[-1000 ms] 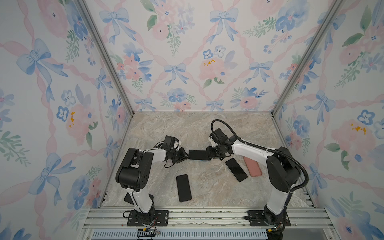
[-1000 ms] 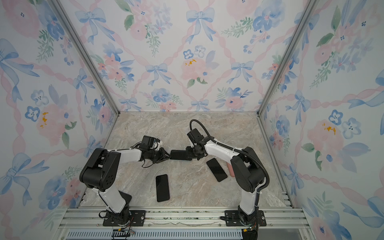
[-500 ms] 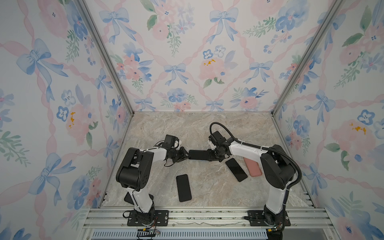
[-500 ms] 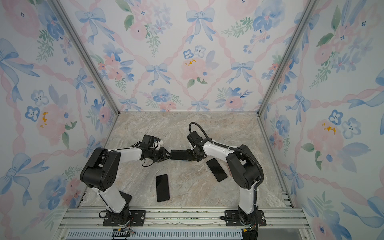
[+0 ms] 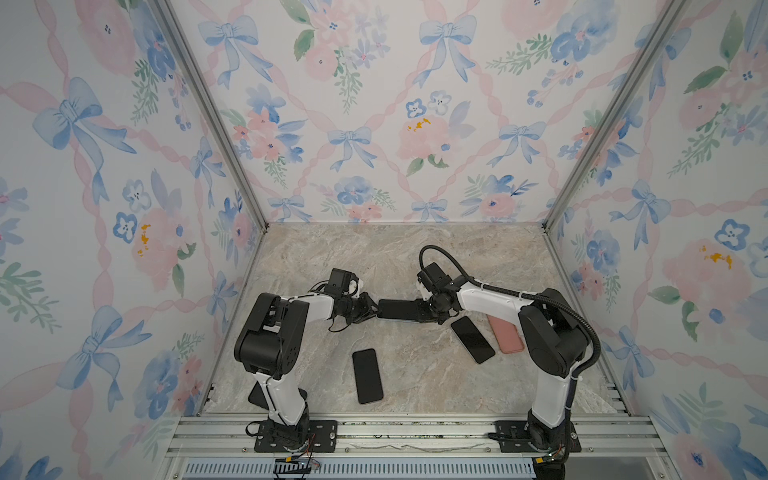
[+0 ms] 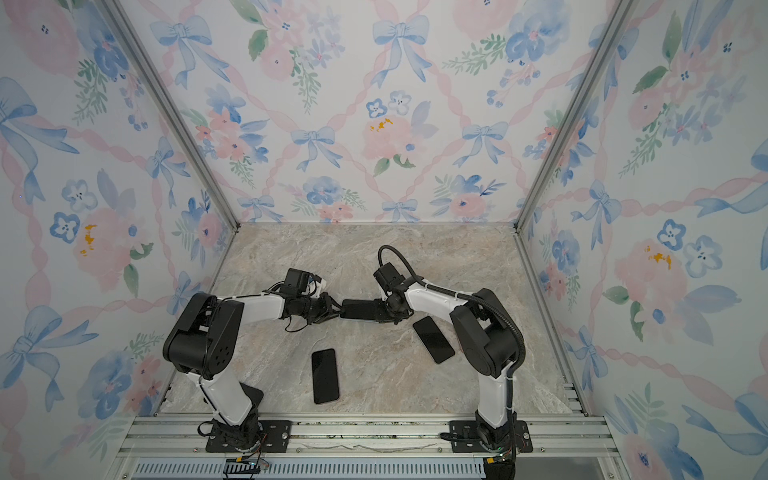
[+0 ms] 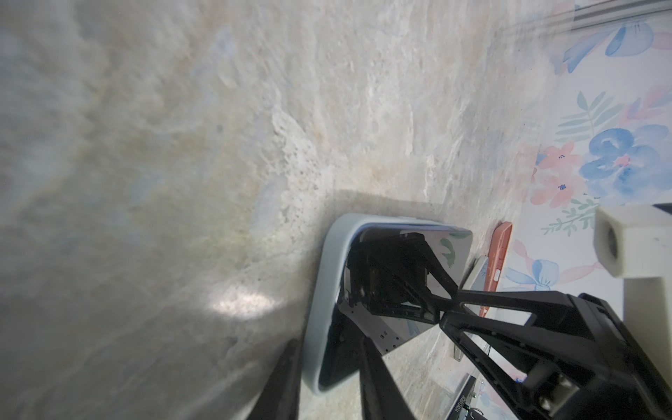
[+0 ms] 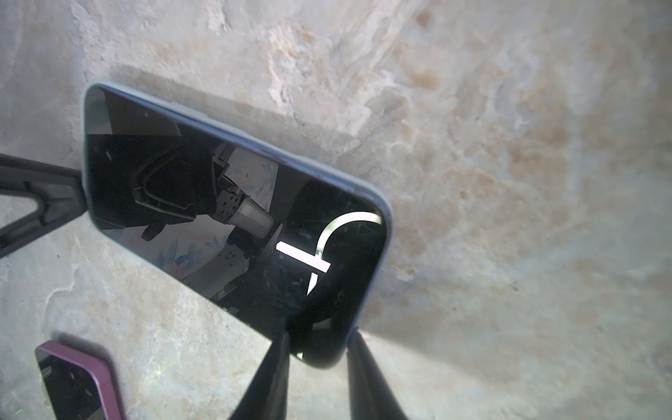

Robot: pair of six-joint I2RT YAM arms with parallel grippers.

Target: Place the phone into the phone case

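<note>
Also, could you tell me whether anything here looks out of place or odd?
Nothing looks spilled or damaged. One oddity: a dark flat object lies half hidden behind the left arm's base at the table's front edge; I cannot tell what it is.

Beige marbled table [image 5: 399, 257], pink-and-blue floral walls [image 5: 374, 104], a pale-blue phone case [image 7: 323, 291], and a salmon case [image 5: 505, 336] at right.

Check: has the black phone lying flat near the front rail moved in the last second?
No. The black phone near the front rail keeps the same spot relative to the left arm's base plate.
</note>
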